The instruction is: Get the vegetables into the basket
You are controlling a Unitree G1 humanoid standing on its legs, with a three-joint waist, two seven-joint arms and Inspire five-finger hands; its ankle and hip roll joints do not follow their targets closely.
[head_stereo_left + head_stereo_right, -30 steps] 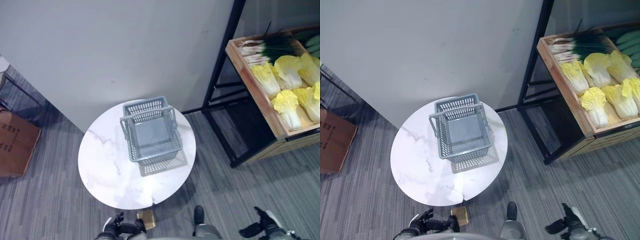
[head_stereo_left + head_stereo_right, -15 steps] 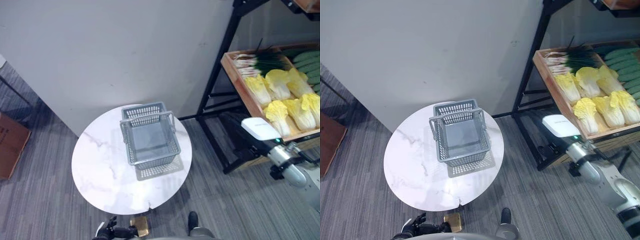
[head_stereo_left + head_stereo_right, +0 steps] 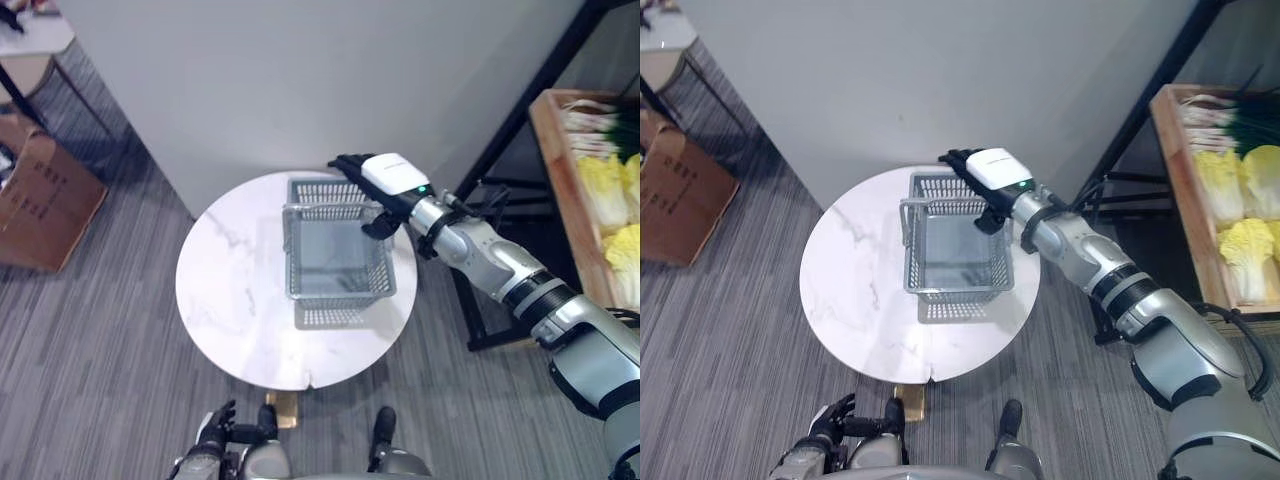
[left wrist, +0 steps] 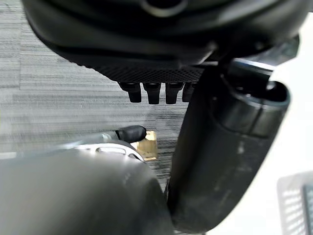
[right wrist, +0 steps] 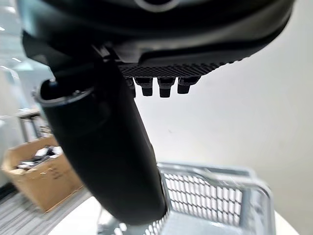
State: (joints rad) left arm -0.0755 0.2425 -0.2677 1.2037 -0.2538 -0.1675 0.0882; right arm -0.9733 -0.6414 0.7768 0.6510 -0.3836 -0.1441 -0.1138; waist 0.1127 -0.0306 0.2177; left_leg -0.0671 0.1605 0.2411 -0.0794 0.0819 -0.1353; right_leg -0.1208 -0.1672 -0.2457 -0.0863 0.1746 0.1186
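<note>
An empty grey plastic basket [image 3: 336, 256] with its handle upright stands on the round white marble table [image 3: 235, 300]. My right hand [image 3: 384, 184] reaches in from the right and hovers above the basket's far right corner, open, holding nothing. The basket's mesh rim [image 5: 215, 196] lies just past this hand in the right wrist view. Yellow cabbages [image 3: 1252, 172] and green onions [image 3: 1225, 106] lie in a wooden crate [image 3: 1185, 200] on a black rack at the right. At about table-top height in front of the table, my left hand [image 3: 214, 438] hangs open.
A grey wall stands right behind the table. A cardboard box sits on the carpet at the left, beside a small table [image 3: 660, 35]. The rack's black posts [image 3: 520, 120] rise between the table and the crate. A brass-coloured block [image 3: 289, 409] lies under the table's near edge.
The camera has swung, shifting the whole scene. My right arm has swept from beside the vegetable rack leftward to above the basket's far corner. The basket has not moved on the table.
</note>
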